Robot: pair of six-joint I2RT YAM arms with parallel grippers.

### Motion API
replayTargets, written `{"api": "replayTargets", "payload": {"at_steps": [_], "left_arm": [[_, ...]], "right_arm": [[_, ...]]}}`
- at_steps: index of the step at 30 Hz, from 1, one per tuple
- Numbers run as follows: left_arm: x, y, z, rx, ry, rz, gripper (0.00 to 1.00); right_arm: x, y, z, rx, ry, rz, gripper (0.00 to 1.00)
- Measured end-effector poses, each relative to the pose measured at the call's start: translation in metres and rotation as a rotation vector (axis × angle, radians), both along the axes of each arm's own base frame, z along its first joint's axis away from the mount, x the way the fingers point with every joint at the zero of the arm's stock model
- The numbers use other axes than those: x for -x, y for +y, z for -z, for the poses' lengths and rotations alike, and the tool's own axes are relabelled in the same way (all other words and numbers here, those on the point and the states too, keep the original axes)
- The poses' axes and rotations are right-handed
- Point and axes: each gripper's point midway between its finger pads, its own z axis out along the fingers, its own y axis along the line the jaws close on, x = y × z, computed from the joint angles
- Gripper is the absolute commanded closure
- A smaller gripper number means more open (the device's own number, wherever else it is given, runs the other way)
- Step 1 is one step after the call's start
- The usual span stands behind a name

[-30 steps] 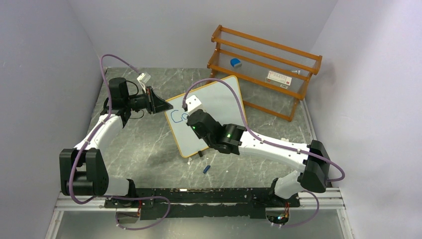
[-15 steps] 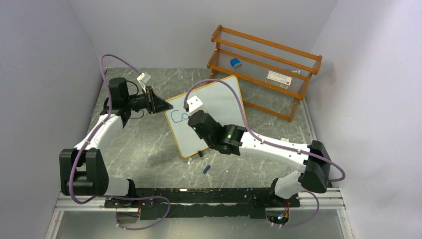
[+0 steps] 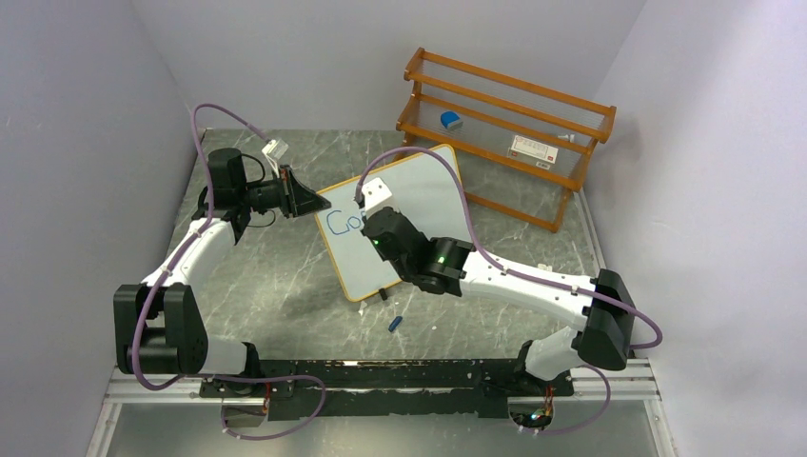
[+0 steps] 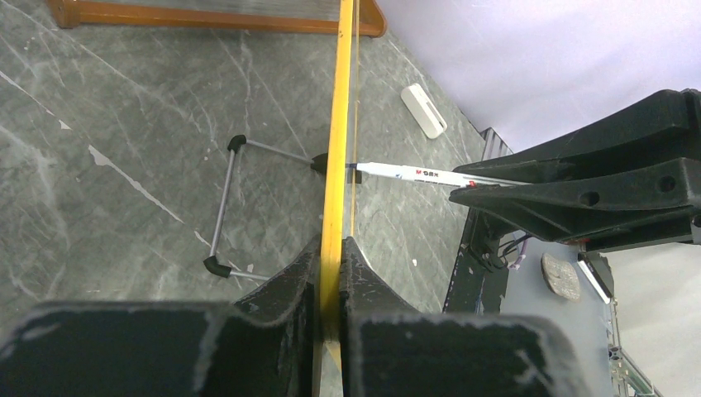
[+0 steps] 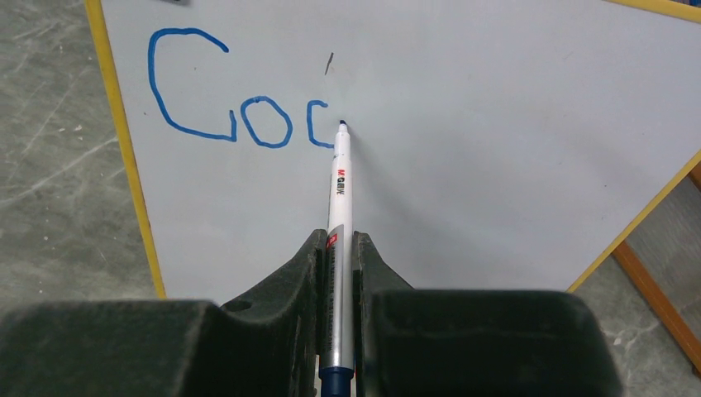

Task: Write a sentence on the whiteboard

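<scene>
Toward the counter's far edge: left end effector clamps the whiteboard, right end effector grips the marker; we fear hard pressure rocking it, skewing the sentence.

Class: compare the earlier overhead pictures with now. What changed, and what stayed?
The right gripper, shut on the marker, slid slightly rightward across the whiteboard, and the blue writing grew from "C" and a partial letter to "Co" with a third letter begun. The left gripper stays clamped on the board's edge; the board itself has not moved.
</scene>
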Motion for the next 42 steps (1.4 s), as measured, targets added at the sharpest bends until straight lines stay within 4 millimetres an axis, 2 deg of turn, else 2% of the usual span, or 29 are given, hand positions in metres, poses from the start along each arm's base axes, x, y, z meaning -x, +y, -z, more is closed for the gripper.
{"api": "replayTargets", "payload": {"at_steps": [21,42], "left_arm": [[0.0,0.0,0.0,0.0,0.0,0.0,0.95],[0.0,0.0,0.0,0.0,-0.001,0.0,0.95]], "right_arm": [[-0.005,0.002,-0.005,-0.027,-0.014,0.008,1.0],[0.005,-0.009,0.011,0.025,0.041,0.004,1.0]]}}
